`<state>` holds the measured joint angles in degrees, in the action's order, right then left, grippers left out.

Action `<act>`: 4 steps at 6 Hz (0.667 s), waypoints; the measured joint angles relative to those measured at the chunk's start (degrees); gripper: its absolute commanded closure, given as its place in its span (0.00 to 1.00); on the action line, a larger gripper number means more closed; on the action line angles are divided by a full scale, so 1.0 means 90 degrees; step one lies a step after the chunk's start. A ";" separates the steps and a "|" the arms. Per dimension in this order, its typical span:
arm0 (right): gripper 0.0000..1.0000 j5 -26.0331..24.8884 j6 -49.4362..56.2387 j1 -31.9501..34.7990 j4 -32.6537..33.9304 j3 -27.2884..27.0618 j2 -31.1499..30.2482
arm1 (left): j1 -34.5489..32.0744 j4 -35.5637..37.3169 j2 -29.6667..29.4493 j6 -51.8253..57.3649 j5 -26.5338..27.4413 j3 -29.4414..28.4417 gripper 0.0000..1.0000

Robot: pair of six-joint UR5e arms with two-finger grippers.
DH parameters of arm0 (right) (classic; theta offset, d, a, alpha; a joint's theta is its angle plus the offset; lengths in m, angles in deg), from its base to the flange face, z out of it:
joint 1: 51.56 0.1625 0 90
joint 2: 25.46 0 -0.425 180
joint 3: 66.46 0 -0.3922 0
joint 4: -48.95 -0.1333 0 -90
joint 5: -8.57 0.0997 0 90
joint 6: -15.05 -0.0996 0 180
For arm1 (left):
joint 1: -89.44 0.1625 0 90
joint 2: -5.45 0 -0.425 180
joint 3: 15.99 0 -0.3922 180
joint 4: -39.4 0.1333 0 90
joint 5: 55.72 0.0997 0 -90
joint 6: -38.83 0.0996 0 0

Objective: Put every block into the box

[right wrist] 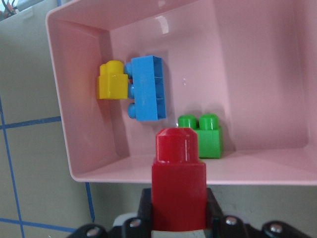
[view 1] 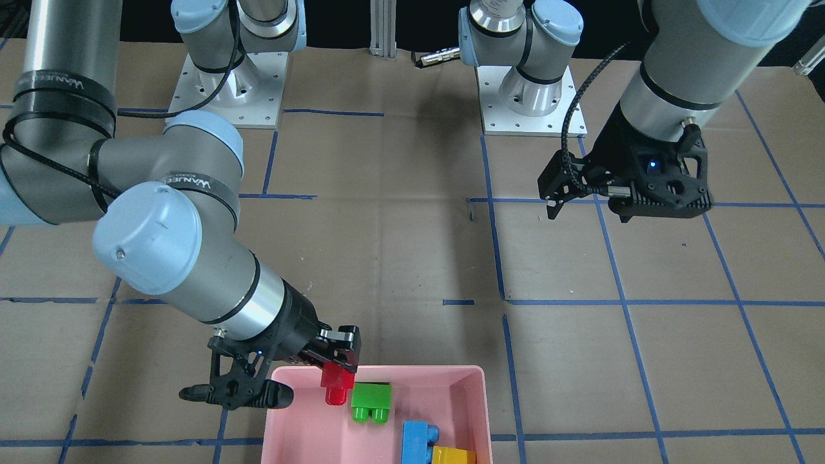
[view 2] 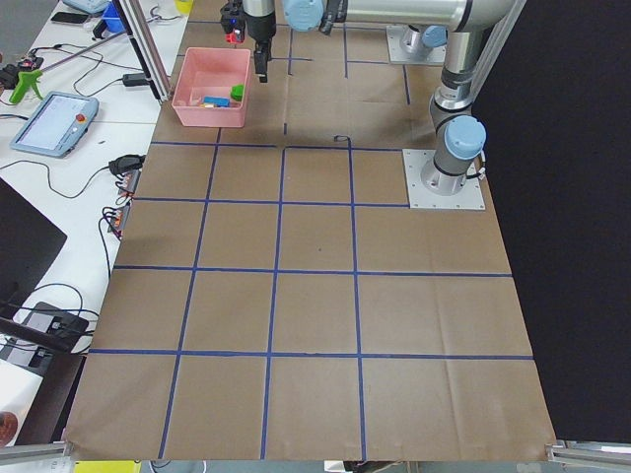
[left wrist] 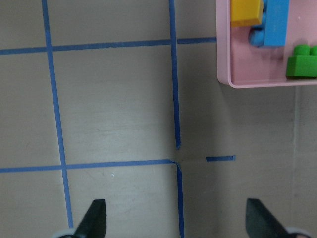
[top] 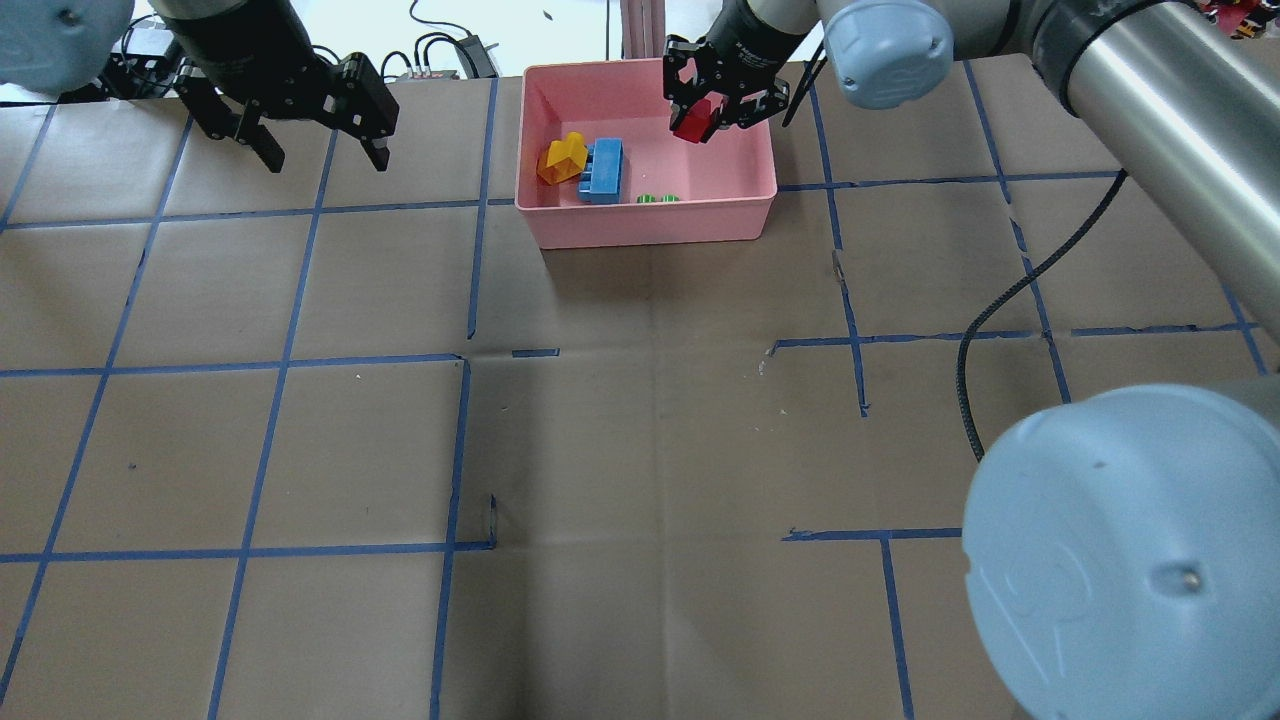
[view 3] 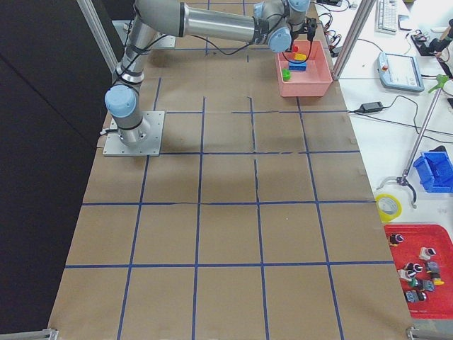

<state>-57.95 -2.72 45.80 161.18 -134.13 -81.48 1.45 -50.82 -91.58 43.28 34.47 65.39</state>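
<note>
My right gripper (top: 712,112) is shut on the small red block (top: 697,121) and holds it above the near-right part of the pink box (top: 650,222). In the right wrist view the red block (right wrist: 178,181) hangs over the box's near wall (right wrist: 257,166). Inside the box lie the green block (right wrist: 200,135), the blue block (right wrist: 147,89) and the yellow block (right wrist: 113,80), the yellow one touching the blue. My left gripper (top: 325,160) is open and empty above the table, to the left of the box.
The table is brown cardboard with a blue tape grid. The two arm bases (view 1: 229,84) (view 1: 532,96) stand at the robot's side. A post (top: 635,30) rises just behind the box. A tablet (view 2: 54,123) and cables lie off the table's far edge.
</note>
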 measured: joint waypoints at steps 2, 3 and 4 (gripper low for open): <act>0.04 0.0017 -0.0035 0.0156 0.0138 0.0440 0.0508 | -0.0030 0.0208 0.0641 -0.0082 -0.0014 0.0715 0.01; 0.01 -0.0017 -0.0034 0.0175 0.0193 0.0491 0.0559 | -0.0087 0.0227 0.0726 -0.0187 -0.0010 0.0819 0.01; 0.01 -0.0049 -0.0021 0.0176 0.0243 0.0516 0.0567 | -0.0194 0.0250 0.0739 -0.0294 0.0001 0.0844 0.01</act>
<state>-58.39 -2.91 47.39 163.37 -129.49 -76.38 -0.29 -48.57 -84.93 40.63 34.48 72.98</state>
